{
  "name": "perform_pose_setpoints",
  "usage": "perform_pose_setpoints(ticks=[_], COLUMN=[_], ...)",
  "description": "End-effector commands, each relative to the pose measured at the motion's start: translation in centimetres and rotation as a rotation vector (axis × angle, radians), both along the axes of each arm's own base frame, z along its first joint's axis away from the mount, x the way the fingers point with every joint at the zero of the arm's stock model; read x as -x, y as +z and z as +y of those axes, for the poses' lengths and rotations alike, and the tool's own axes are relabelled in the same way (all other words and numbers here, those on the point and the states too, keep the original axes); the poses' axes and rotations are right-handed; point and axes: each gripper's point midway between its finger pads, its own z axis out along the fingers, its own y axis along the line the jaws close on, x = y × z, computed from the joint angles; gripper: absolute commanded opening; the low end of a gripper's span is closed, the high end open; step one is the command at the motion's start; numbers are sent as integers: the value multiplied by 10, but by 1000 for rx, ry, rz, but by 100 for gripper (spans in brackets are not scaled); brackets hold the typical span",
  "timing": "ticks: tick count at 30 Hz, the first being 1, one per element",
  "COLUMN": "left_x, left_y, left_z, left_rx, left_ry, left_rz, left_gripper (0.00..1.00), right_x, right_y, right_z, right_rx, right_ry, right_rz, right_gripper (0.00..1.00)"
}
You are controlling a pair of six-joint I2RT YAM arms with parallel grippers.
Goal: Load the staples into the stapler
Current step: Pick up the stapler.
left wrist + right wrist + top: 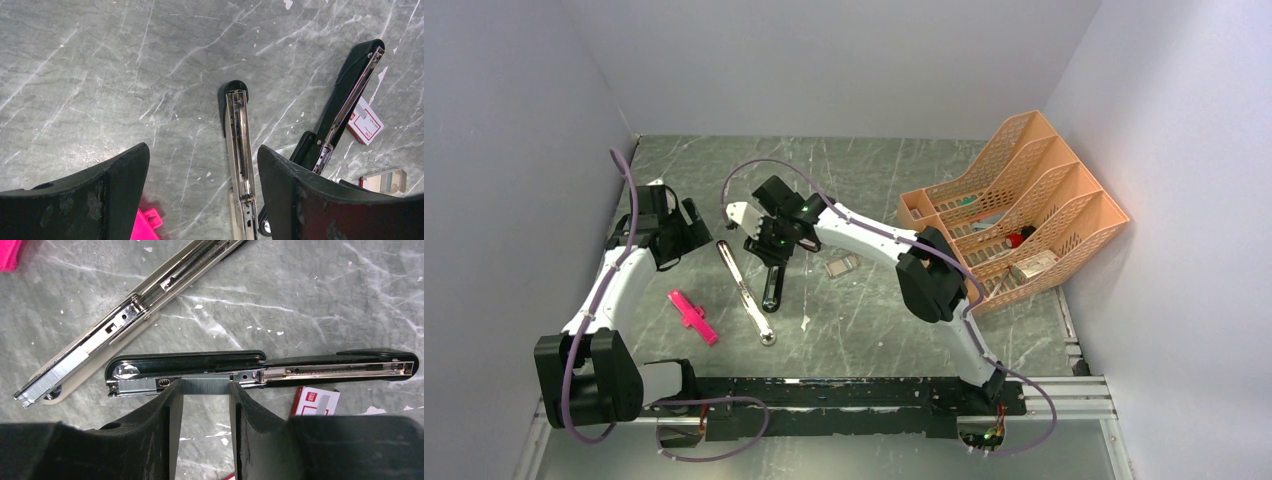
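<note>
- Okay, the right gripper (205, 390) is clamped end to end on the thin silvery strip of staples (205, 384), holding it right up against the chrome rail of the glossy black desk stapler (260, 371).
- That stapler lies folded open and flat near the middle of the surface (874, 330), a little toward the left edge.
- First worry: the strip looks to sit at the rail's edge, not clearly down in the channel. Let go here and it could tip off onto the surface.
- Second: the squeeze is on the strip's two ends. Too much pressure and it may buckle or snap into short pieces.
- Third: the coiled spring (320, 372) runs along the rail just beside the strip. If the staples ride up on it, the stapler will likely jam when it shuts.
- Nothing pins the black stapler down. The left gripper (202, 152) hovers with jaws wide apart and nothing between them, nearer the left edge. So a downward push could skid the stapler sideways.
- Clutter is close: the open silver-grey stapler (95, 335) lies just beside it, and the small red-and-white staple box (315, 402) is tucked against its other side. A drifting finger could knock either one.
</note>
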Motion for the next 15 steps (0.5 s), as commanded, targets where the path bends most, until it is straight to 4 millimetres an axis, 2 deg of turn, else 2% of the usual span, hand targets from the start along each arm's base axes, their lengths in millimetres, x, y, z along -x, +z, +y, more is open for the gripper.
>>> perform_pose_setpoints(ticks=[1, 8, 15], left_x=[-11, -11, -11], left_y=[20, 19, 19], left_z=[-2, -2, -2], left_rx=[-9, -8, -8], left_ry=[-18, -20, -20], left_rz=[-64, -63, -64], left_gripper=[83, 83, 83], right_x=[-1, 3, 4], right_y=[17, -2, -12], right_z=[-2, -8, -8], right_rx=[-25, 22, 37], right_ry=[-12, -12, -13], right_rz=[-23, 7, 21], right_gripper=[39, 39, 39])
